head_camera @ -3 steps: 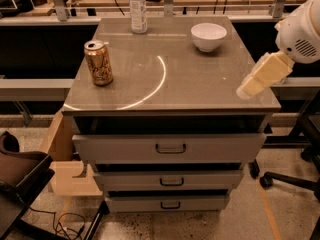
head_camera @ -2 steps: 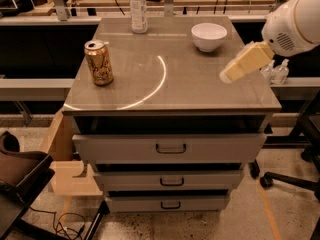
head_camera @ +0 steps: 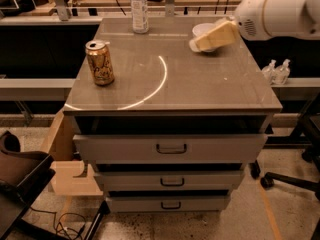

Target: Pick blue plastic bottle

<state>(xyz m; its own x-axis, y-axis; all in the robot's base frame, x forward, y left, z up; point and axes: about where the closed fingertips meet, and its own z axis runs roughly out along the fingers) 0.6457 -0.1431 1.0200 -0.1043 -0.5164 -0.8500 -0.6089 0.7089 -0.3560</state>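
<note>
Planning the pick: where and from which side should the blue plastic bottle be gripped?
Probably around its labelled middle, from the view's right: the blue plastic bottle stands upright at the back edge of the cabinet top, and the claw hangs over the white bowl on that side.

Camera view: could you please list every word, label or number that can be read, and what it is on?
Nothing can be read for certain.
Label on the plastic bottle: dark print, too small to read.
Markings on the gold can: cannot be made out.
Labels on the pump bottles: too small to read.
The gripper, over the white bowl at the back right: no text seen.
</note>
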